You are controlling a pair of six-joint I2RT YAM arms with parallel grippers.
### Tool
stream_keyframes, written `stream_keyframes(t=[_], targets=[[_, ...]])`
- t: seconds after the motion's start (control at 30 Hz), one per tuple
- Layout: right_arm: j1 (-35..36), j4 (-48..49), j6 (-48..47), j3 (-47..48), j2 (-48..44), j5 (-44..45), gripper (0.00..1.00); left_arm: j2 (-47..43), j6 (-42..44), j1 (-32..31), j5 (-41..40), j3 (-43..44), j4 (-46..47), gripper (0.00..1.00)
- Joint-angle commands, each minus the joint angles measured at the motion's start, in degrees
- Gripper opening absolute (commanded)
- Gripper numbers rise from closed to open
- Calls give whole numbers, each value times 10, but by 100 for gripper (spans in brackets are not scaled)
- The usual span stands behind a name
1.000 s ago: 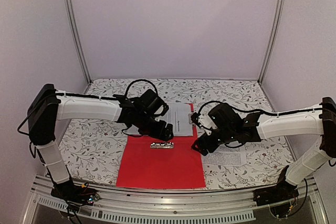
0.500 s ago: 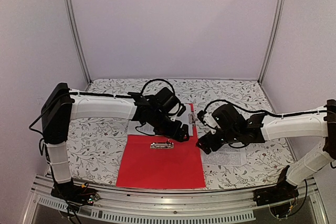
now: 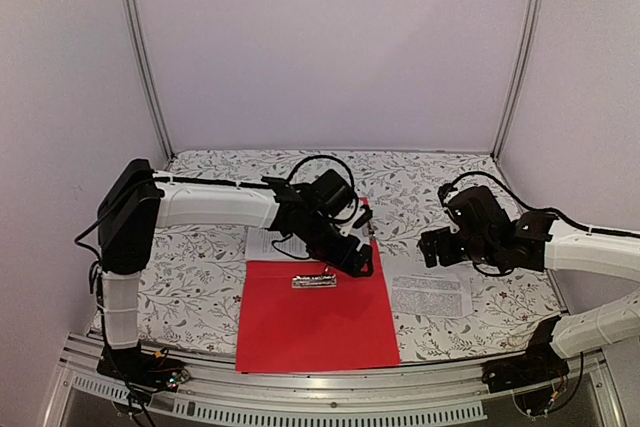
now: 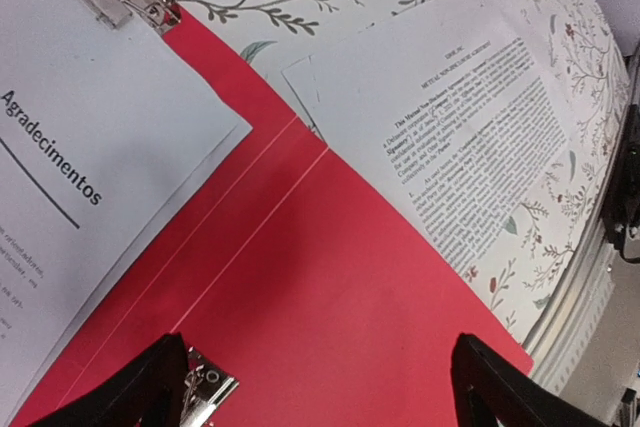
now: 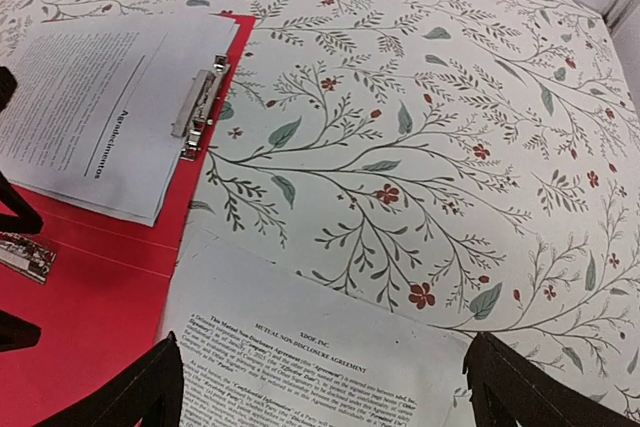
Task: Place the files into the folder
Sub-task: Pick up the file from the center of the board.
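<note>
The files: one loose sheet (image 5: 300, 357) lies flat just beneath my right gripper (image 5: 325, 387), whose jaws are wide apart and empty, like my left gripper (image 4: 320, 382). It looks thin, light and floppy, so I'd pinch the corner beside the folder (image 3: 315, 322).

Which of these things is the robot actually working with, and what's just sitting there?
Part of the job: red folder, printed sheet lying on it, printed sheet beside it.
Just there: floral tablecloth, metal frame posts.

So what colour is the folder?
The folder is bright red. You see it best in the top external view.
</note>
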Motion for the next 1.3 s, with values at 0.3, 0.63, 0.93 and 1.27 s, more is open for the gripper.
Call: stream_keyframes(t=[0.3, 0.63, 0.93, 1.27], targets=[[-94, -239, 206, 39, 56, -77, 99, -105, 57, 3, -101, -34, 38, 98], [-98, -267, 297, -52, -4, -152, 95, -153, 44, 23, -138, -125, 40, 99], [-120, -284, 287, -46, -8, -193, 75, -148, 24, 26, -105, -166, 72, 99], [-129, -305, 282, -20, 49, -225, 66, -182, 34, 26, -130, -181, 73, 99]])
